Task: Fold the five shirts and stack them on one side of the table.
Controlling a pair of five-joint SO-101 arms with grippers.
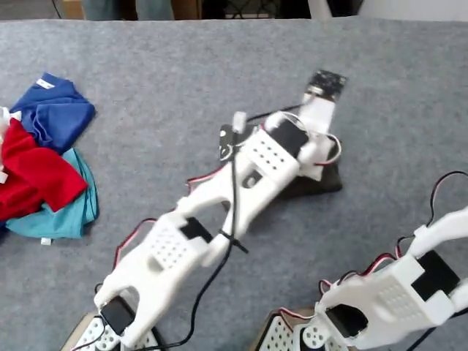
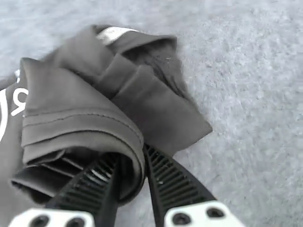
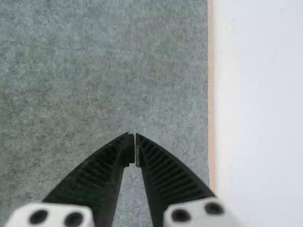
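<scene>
At the left of the table [image 1: 183, 66] the blue shirt [image 1: 55, 110], red shirt [image 1: 33, 172] and teal shirt [image 1: 69, 212] lie in a loose, unfolded heap, a poor base for a stack. Mid-table the left gripper [image 2: 132, 158] is clamped on a thin folded edge of the dark shirt [image 2: 94, 94], so a pull may drag it along crumpled or let layers slip out. At the right, the right gripper [image 3: 131, 138] hangs with jaws together by the table's edge, too far off to pin the cloth.
</scene>
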